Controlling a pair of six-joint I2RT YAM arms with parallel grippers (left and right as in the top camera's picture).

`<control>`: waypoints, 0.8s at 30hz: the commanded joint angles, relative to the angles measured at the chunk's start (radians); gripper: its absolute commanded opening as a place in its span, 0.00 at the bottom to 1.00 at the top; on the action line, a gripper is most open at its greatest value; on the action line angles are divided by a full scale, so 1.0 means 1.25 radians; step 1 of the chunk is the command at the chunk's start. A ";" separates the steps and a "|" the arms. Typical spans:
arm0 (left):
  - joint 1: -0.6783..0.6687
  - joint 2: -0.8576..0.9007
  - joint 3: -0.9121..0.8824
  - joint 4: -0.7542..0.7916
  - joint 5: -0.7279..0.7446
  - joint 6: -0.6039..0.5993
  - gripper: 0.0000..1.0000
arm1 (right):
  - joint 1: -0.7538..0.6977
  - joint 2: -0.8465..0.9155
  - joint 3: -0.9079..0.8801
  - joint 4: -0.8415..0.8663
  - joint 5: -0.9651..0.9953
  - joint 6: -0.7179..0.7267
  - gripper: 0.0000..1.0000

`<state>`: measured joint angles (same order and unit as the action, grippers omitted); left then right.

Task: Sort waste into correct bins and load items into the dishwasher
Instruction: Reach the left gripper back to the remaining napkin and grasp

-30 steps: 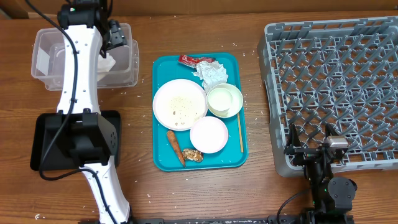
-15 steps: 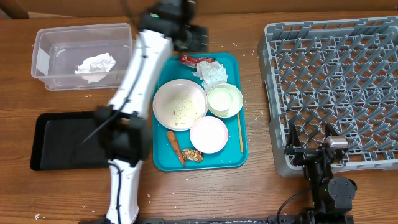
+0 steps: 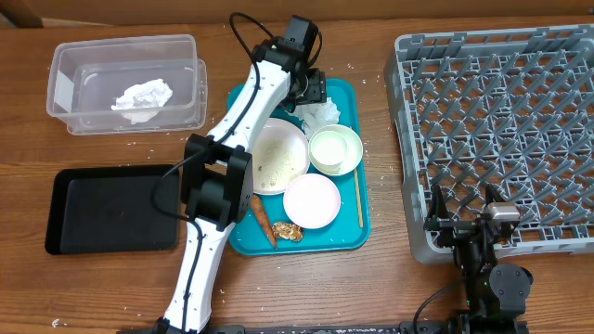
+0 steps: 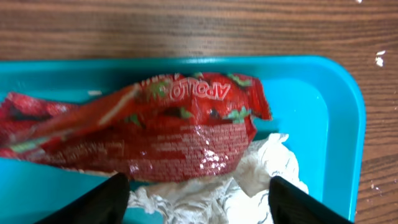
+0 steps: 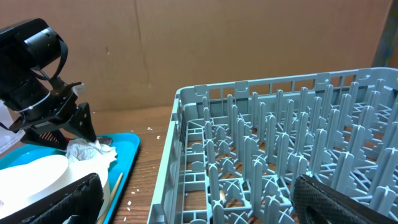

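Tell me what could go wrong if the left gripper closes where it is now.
1. The wrapper overlaps the napkin, and the open left gripper spans both. It may pinch the napkin too and carry both to one bin.
2. The wrapper looks glossy and crinkled, so a shallow grip on its edge might slip once lifted.

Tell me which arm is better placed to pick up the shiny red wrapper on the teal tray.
Left. The left gripper hangs open directly over the shiny red wrapper, fingers spread wide. The right gripper sits across the table at the near edge of the grey plastic dish rack, well away from it.
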<state>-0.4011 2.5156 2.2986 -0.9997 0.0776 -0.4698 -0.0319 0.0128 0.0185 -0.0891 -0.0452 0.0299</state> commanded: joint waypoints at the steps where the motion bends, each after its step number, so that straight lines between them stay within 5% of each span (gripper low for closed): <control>1: -0.023 0.009 0.002 -0.010 -0.007 -0.019 0.60 | -0.001 -0.008 -0.009 0.007 -0.001 0.006 1.00; 5: -0.031 0.013 0.000 -0.020 -0.012 -0.019 0.32 | -0.001 -0.008 -0.009 0.007 -0.001 0.006 1.00; 11: -0.030 0.000 0.004 -0.051 -0.008 -0.020 0.06 | -0.001 -0.008 -0.009 0.006 -0.001 0.006 1.00; 24: -0.026 -0.147 0.014 -0.200 -0.008 -0.019 0.04 | -0.001 -0.008 -0.009 0.007 -0.001 0.006 1.00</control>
<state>-0.4381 2.4348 2.2990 -1.2320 0.0742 -0.4953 -0.0322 0.0128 0.0185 -0.0883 -0.0452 0.0299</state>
